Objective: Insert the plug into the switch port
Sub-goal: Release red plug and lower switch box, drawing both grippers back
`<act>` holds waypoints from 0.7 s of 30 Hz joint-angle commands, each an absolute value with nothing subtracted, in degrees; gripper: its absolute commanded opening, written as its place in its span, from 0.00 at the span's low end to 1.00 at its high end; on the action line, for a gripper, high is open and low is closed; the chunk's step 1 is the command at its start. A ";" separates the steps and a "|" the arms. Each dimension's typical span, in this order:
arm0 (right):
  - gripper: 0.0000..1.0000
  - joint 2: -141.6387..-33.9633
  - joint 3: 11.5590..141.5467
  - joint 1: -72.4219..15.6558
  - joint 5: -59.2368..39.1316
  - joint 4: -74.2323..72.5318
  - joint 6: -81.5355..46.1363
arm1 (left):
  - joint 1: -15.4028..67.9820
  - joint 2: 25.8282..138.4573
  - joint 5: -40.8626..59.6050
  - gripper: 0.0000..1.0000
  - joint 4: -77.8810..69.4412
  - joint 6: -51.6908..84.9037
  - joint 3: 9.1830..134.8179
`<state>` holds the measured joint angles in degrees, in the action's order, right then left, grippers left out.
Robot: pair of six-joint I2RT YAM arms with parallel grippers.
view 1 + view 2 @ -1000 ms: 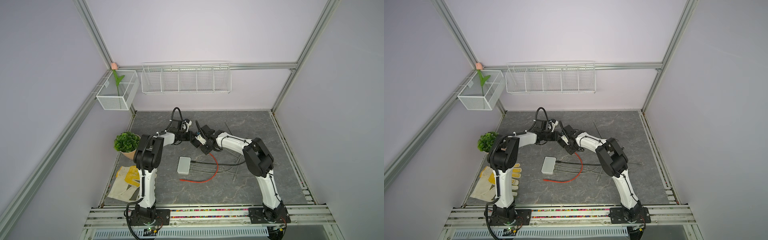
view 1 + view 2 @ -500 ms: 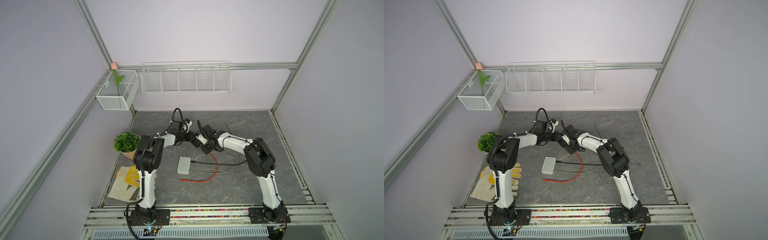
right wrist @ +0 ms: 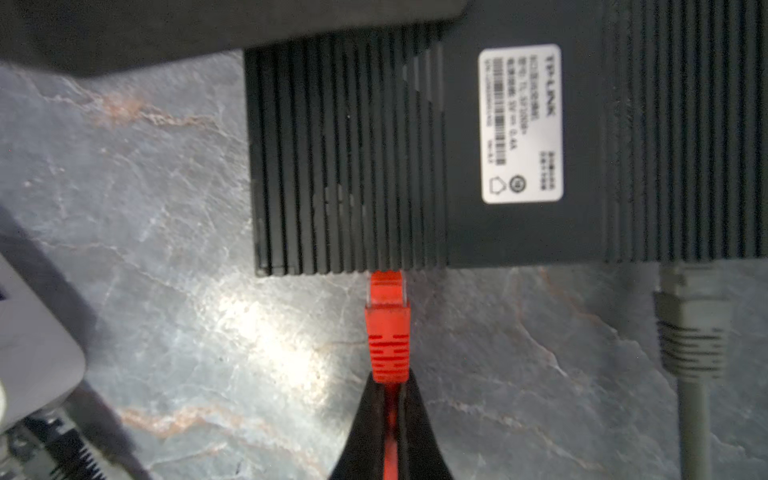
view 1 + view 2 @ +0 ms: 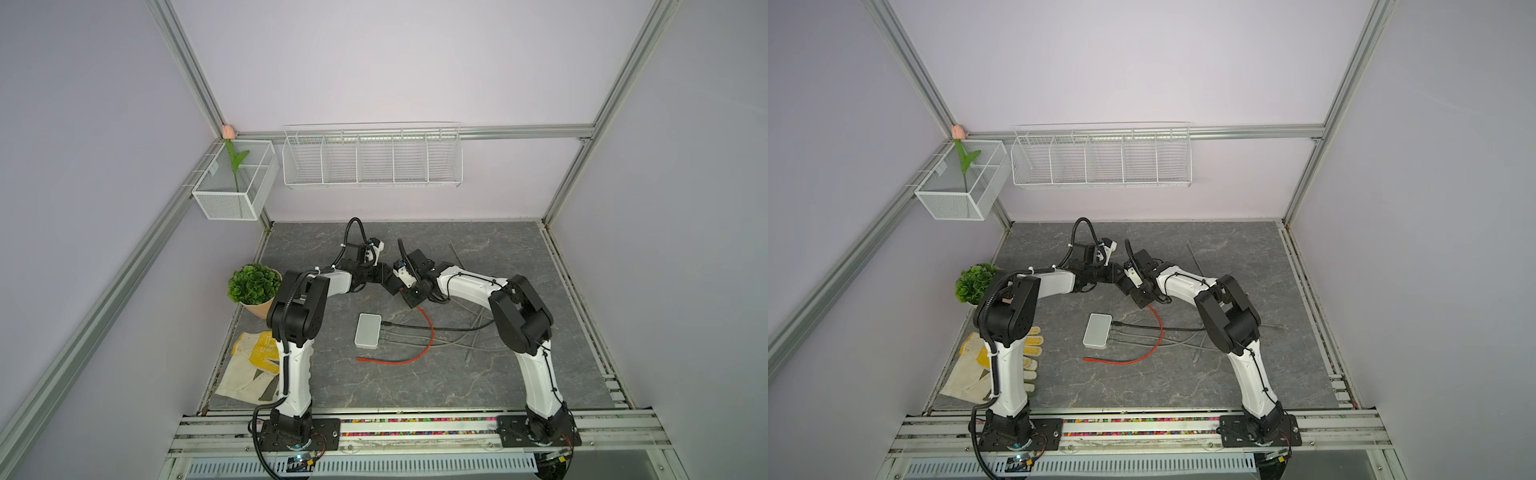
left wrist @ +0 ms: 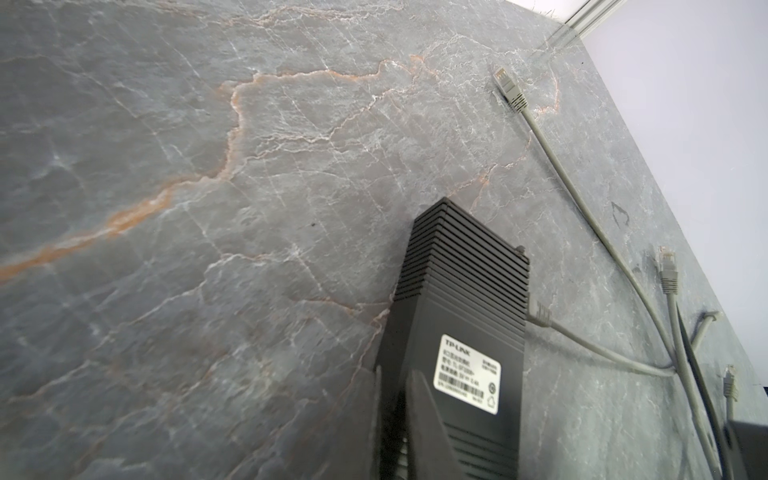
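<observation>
- Little has moved over the last second: in both top views the two hands stay together over the middle of the desk [image 4: 415, 386], on the far side of the white box [image 4: 368, 330]. The right wrist has shifted only a trace.
- The left hand [image 4: 383, 277] keeps a narrow clamp on the black switch [image 5: 457, 282], holding it off the desk with its label side towards both wrist cameras.
- The right hand [image 3: 390, 390] is pinched almost closed on the red cable [image 4: 428, 332], just behind the red plug [image 3: 388, 328].
- The plug's front tip is inside the switch's port in the right wrist view. Its whole ribbed boot is outside, and the port itself is hidden beneath the edge.
- A grey plug [image 3: 690, 332] already sits in another port farther along that edge.
- My reading is that the push is done, since the plug looks seated.
- What remains is to let go of the cable and the switch and draw back.
</observation>
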<state>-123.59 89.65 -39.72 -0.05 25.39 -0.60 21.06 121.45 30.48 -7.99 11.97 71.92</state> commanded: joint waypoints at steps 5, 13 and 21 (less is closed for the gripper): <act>0.36 -116.72 88.67 -40.19 -3.43 4.47 0.13 | 23.44 121.93 36.06 0.13 9.31 15.55 66.29; 0.55 -103.57 81.59 -34.09 5.38 16.82 -2.51 | 17.13 115.22 31.81 0.24 10.29 17.52 67.61; 0.62 -110.82 89.71 -18.11 5.15 26.92 -3.46 | 15.12 104.54 27.34 0.32 7.75 20.49 65.71</act>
